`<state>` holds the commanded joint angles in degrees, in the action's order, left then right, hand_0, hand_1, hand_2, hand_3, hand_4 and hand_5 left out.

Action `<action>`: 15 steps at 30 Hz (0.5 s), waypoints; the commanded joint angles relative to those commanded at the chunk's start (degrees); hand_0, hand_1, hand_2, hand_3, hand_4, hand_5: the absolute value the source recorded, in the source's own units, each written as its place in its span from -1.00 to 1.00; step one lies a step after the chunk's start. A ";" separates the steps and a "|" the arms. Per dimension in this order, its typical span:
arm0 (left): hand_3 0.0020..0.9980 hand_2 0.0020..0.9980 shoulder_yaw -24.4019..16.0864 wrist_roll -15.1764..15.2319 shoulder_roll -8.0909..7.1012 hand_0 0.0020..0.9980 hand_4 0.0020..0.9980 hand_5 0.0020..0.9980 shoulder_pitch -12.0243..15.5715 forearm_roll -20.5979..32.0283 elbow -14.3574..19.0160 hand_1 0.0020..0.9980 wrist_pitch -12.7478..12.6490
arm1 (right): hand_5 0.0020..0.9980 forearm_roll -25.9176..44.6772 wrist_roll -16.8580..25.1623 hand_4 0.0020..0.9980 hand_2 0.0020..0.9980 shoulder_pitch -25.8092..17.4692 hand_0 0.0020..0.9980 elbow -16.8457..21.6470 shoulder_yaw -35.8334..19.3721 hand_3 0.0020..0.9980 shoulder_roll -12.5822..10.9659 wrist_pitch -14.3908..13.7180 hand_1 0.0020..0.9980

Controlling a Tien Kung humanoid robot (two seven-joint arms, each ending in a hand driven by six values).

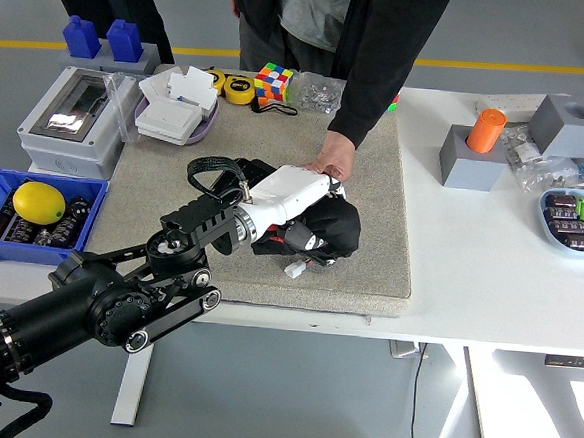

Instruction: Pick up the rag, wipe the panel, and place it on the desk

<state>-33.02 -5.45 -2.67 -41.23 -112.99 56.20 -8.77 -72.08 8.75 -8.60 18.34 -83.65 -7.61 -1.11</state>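
**Left hand pressing rag on panel, person steadying far edge**

Here the left hand (307, 215), white-shelled on a black arm coming in from the lower left, is lying over the black rag (333, 230) with fingers curled down into it, gripping it. The rag is bunching under and to the right of the hand, sitting on the dark panel (247, 168), which is mostly hidden; only its far-left corner is showing past the wrist. Panel is lying on the grey mat (372, 225) that is covering the middle of the white table (470, 252). A small white connector (294, 270) is lying on the mat just near of the rag.

A person standing at the far side is reaching down, their hand (333, 165) resting on the mat at the panel's far edge, touching the robot hand's far side or just beside it; cannot tell which.

Left of the mat: grey junction box (66, 118), blue bin (31, 219) holding a lemon (39, 202). Far edge: rubik's cube (275, 80). Right side: orange cylinder (487, 130) standing in a grey block (471, 163).
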 joint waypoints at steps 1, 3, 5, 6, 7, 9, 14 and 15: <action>0.11 -0.19 -0.27 0.05 -0.09 -0.52 0.46 -1.00 0.04 -0.08 -0.31 -0.41 0.00 | -0.24 0.01 0.01 0.89 0.12 -0.01 0.19 0.01 -0.01 0.09 0.00 0.00 0.22; 0.11 -0.19 -1.04 0.24 -0.38 -0.52 0.46 -1.00 0.17 -0.27 -1.04 -0.41 0.00 | -0.24 -0.01 0.02 0.89 0.12 -0.01 0.19 0.02 -0.03 0.09 0.01 0.00 0.22; 0.11 -0.19 -1.96 0.36 -0.65 -0.52 0.46 -1.00 0.35 -0.51 -1.35 -0.41 -0.04 | -0.24 0.00 0.02 0.89 0.12 0.03 0.19 0.04 -0.03 0.09 0.02 0.01 0.22; 0.11 -0.19 -2.67 0.41 -0.87 -0.52 0.46 -1.00 0.46 -0.71 -1.36 -0.41 -0.07 | -0.24 0.03 0.05 0.89 0.12 0.03 0.19 0.07 -0.05 0.09 0.06 0.00 0.22; 0.11 -0.19 -3.19 0.44 -1.02 -0.52 0.46 -1.00 0.53 -0.88 -1.32 -0.41 -0.12 | -0.24 0.06 0.04 0.89 0.12 0.02 0.19 0.08 -0.03 0.09 0.07 0.01 0.22; 0.11 -0.19 -4.23 0.43 -1.34 -0.52 0.46 -1.00 0.58 -1.28 -1.18 -0.41 -0.14 | -0.24 0.00 0.04 0.89 0.12 0.00 0.19 0.05 -0.05 0.09 0.09 0.01 0.22; 0.11 -0.19 -6.88 0.45 -2.12 -0.52 0.46 -1.00 0.65 -2.07 -1.84 -0.41 -0.06 | -0.24 -0.06 0.01 0.89 0.12 0.08 0.19 0.08 -0.33 0.09 0.21 0.00 0.22; 0.11 -0.19 -7.36 0.48 -2.29 -0.52 0.46 -1.00 0.69 -2.17 -2.04 -0.41 -0.06 | -0.24 -0.06 0.02 0.89 0.12 0.09 0.19 0.08 -0.40 0.09 0.22 0.00 0.22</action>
<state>-40.38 -4.97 -4.96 -40.55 -115.16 54.15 -8.83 -72.15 8.76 -8.52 18.41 -84.05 -7.39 -1.11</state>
